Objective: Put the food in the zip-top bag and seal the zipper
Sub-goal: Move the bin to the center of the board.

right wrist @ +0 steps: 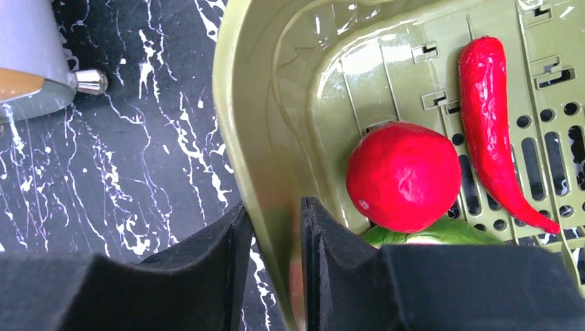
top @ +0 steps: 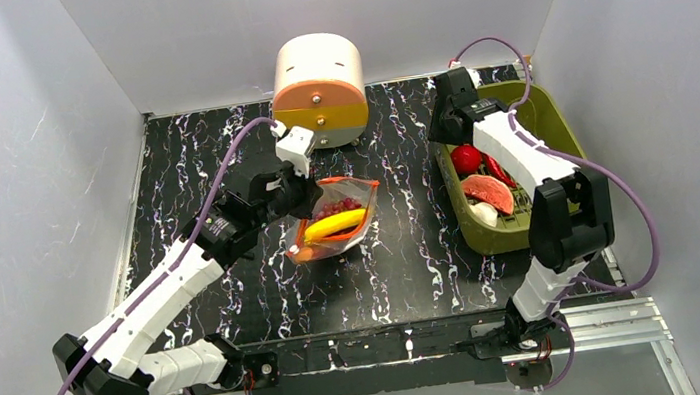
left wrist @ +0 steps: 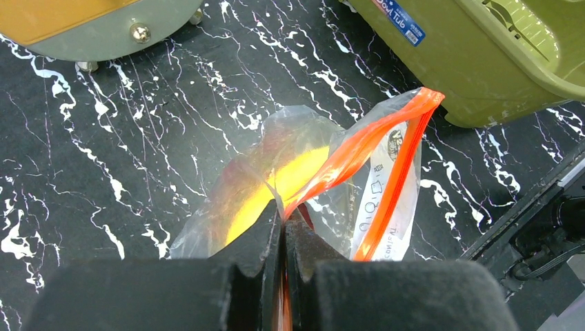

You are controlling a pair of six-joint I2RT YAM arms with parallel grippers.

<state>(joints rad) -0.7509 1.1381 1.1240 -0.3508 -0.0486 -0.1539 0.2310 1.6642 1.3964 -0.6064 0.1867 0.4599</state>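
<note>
Black, white-veined worktop (top: pixel 413 250) carries the zip-top bag (top: pixel 354 197) at its middle, just near of a cream-and-orange drum (top: pixel 318 91). The left gripper (left wrist: pixel 283 217) has its fingers pressed fully together on the zipper (left wrist: pixel 359 141), pinching the orange-red strip and lifting the bag's mouth. A yellow banana (top: pixel 335 223) lies inside the bag.

At the right, the olive-green bin (right wrist: pixel 241 103) holds the red round fruit (right wrist: pixel 403 176), the red chili (right wrist: pixel 490 124) and a pinkish slice (top: pixel 488 193). The right gripper (right wrist: pixel 274 205) stands astride the bin's far left wall, one finger inside beside the fruit and one outside. Its fingers are slightly parted, and I cannot tell whether they pinch the wall.
</note>
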